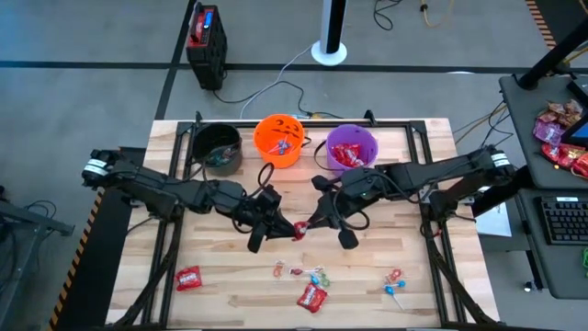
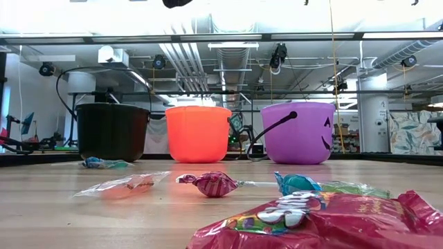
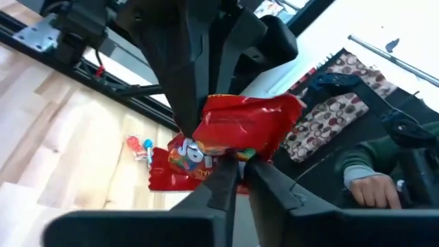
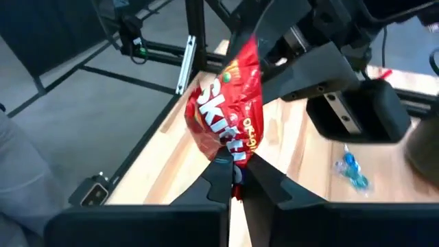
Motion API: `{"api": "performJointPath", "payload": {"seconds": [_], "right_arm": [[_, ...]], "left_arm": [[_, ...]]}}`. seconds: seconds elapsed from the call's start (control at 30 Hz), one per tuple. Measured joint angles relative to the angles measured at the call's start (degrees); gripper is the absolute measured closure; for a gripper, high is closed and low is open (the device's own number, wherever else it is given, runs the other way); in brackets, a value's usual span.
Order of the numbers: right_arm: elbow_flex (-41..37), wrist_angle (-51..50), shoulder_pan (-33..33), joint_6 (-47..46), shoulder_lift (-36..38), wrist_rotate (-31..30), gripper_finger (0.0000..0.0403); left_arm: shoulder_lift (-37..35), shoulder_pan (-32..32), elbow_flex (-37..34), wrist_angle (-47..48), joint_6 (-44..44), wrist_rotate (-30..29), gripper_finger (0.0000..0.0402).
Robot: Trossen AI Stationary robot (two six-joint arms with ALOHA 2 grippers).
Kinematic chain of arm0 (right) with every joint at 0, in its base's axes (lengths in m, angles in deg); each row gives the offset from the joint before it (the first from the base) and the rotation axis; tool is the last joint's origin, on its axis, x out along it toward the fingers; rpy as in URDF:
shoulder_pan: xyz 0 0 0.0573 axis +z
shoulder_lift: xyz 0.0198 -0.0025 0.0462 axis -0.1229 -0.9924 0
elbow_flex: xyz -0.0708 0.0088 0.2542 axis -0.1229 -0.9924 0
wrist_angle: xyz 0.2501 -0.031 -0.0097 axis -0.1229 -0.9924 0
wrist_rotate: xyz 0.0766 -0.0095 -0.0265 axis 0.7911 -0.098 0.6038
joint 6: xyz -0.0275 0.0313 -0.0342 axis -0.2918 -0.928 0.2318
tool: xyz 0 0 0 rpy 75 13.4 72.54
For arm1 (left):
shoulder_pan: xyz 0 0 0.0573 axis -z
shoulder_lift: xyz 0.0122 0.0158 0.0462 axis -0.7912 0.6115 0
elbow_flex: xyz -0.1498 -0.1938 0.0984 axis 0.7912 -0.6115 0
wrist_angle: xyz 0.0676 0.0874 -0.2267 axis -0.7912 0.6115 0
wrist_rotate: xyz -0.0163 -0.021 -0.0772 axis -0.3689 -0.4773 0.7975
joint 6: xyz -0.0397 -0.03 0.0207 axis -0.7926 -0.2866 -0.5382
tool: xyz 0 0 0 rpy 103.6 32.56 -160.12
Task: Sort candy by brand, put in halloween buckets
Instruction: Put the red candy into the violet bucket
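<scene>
A red Skittles packet (image 1: 299, 230) hangs in the air over the table's middle, between my two grippers. My left gripper (image 1: 283, 223) comes from the left and is shut on it; my right gripper (image 1: 316, 222) comes from the right and is shut on it too. The black bucket (image 1: 219, 147), orange bucket (image 1: 278, 138) and purple bucket (image 1: 351, 147) stand in a row at the far edge. More candy lies near the front: a red packet (image 1: 187, 278), another red packet (image 1: 311, 297), lollipops (image 1: 393, 281) and small wrapped pieces (image 1: 317, 275). My left gripper pinches one end of the red packet (image 3: 233, 152) between its two fingers; the packet is lifted clear of the table. My right gripper pinches the opposite end of the packet (image 4: 232, 156) between its fingers, coming from the table's right; the packet stretches between the two grippers, crumpled.
In the low view the black bucket (image 2: 112, 131), orange bucket (image 2: 198, 133) and purple bucket (image 2: 297, 131) stand upright beyond loose sweets (image 2: 214, 184). A person's hand (image 3: 374, 189) shows beyond the table's right side. A side desk with more candy (image 1: 560, 129) stands to the right.
</scene>
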Motion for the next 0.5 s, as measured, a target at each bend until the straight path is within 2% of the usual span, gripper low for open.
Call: {"api": "performJointPath", "payload": {"seconds": [0.27,0.37,0.5], "right_arm": [[0.0,-11.5,-3.1,-1.4,3.0,-2.4,0.0390],[0.0,-18.9,-5.6,-3.2,4.0,-12.1,0.0390],[0.0,-29.8,-10.7,-8.4,4.0,-31.9,0.0390]], "left_arm": [[-1.6,-1.0,0.0,5.3,-3.4,-1.5,0.0291],[-2.4,-1.4,0.4,10.2,-4.2,-1.6,0.0264],[-4.0,-1.7,2.7,20.8,-8.8,-1.6,0.0250]]}}
